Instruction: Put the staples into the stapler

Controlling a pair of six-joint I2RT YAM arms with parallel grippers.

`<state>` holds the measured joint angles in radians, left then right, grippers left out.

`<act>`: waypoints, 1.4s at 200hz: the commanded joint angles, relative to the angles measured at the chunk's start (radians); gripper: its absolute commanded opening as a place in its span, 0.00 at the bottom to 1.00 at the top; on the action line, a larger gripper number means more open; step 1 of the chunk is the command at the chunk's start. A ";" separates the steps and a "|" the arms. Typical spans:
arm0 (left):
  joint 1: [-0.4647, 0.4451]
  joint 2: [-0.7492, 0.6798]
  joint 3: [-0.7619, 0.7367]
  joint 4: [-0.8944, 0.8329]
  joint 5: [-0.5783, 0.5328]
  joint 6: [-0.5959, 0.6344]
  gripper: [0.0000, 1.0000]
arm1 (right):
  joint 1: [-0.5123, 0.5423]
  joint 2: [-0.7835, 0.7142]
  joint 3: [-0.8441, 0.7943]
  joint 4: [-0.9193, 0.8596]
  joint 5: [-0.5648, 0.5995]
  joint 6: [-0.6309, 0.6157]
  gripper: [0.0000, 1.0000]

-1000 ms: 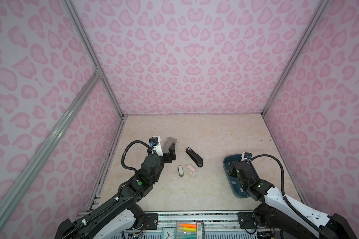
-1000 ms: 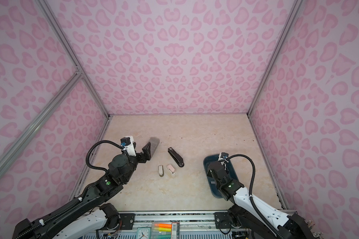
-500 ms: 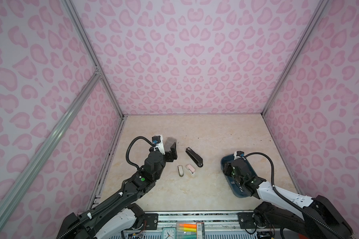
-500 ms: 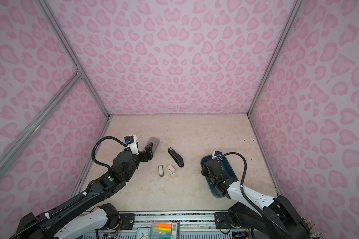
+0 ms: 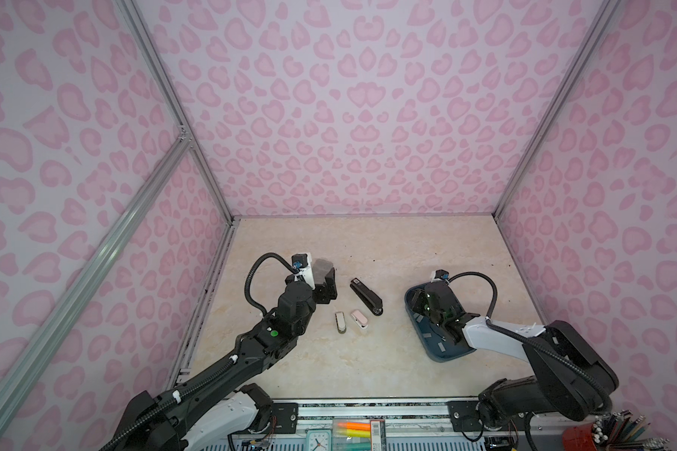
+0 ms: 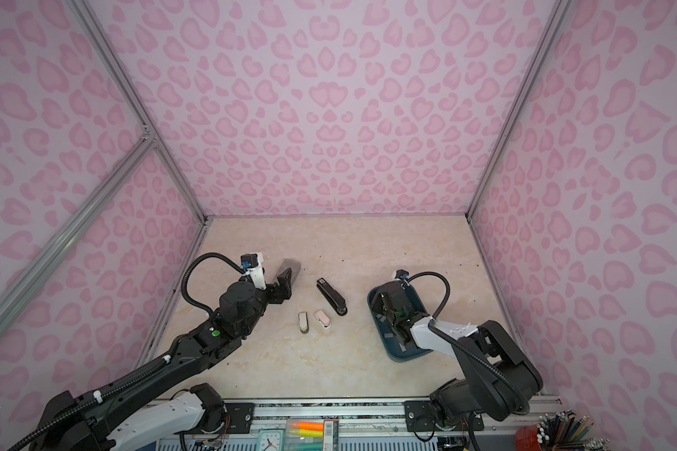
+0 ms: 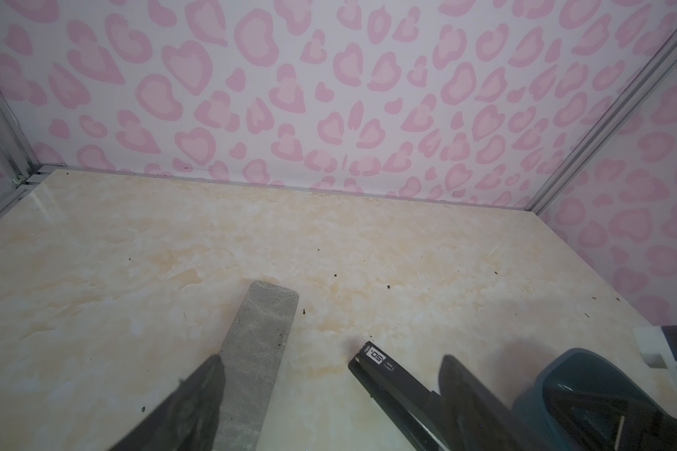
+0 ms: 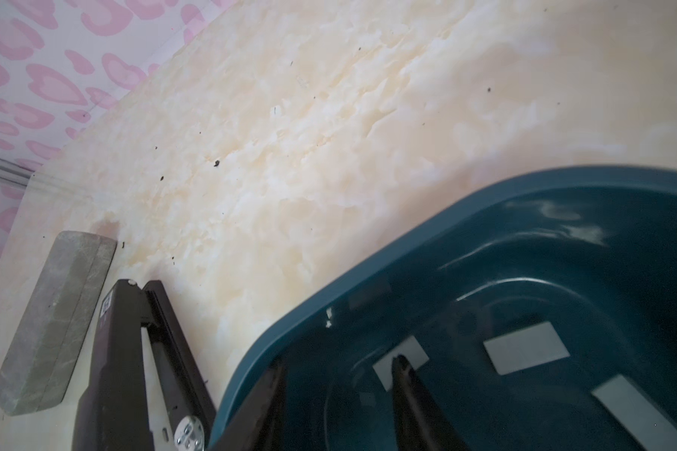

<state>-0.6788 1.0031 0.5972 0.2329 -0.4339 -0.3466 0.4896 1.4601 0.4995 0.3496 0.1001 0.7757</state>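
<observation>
The black stapler [image 5: 366, 298] [image 6: 332, 296] lies closed on the marble floor at the middle. The staples [image 5: 427, 335] are small grey strips scattered in a dark blue tray [image 5: 452, 356] on the right. My right gripper [image 5: 423, 304] reaches into the tray's far end. In the right wrist view its jaws [image 8: 337, 363] stand apart with nothing between them, and one staple strip [image 8: 401, 361] lies at a fingertip. My left gripper [image 5: 321, 281] hangs open left of the stapler. In the left wrist view the stapler's end [image 7: 391, 375] shows between its fingers [image 7: 196, 398].
A grey speckled block [image 5: 321, 267] [image 7: 258, 343] lies under the left gripper. Two small staplers, one grey-white [image 5: 341, 322] and one pink [image 5: 359, 319], lie just in front of the black one. Pink patterned walls enclose the floor. Pens and a clock sit along the front rail [image 5: 368, 406].
My right gripper has pushed toward the far end of the tray and its jaws have narrowed. The left gripper has shifted slightly over the grey block, still open.
</observation>
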 commanded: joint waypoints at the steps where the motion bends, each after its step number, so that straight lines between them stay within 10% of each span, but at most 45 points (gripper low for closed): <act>1: 0.004 0.005 0.013 0.013 -0.005 0.005 0.87 | -0.021 0.073 0.040 0.061 -0.006 0.020 0.44; 84: 0.013 0.006 0.037 -0.007 -0.008 0.032 0.87 | -0.078 0.215 0.240 -0.010 -0.016 -0.021 0.45; 227: 0.017 -0.276 0.021 -0.170 -0.238 0.069 0.96 | -0.067 -0.422 0.267 -0.344 0.224 -0.058 0.71; 280: 0.053 -0.198 0.021 -0.182 -0.281 0.220 0.89 | -0.104 -0.459 0.202 -0.281 0.426 -0.541 0.81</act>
<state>-0.6590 0.7925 0.6430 0.0174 -0.6819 -0.2150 0.4110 1.0077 0.7567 0.0578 0.3767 0.5079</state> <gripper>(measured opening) 0.922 0.788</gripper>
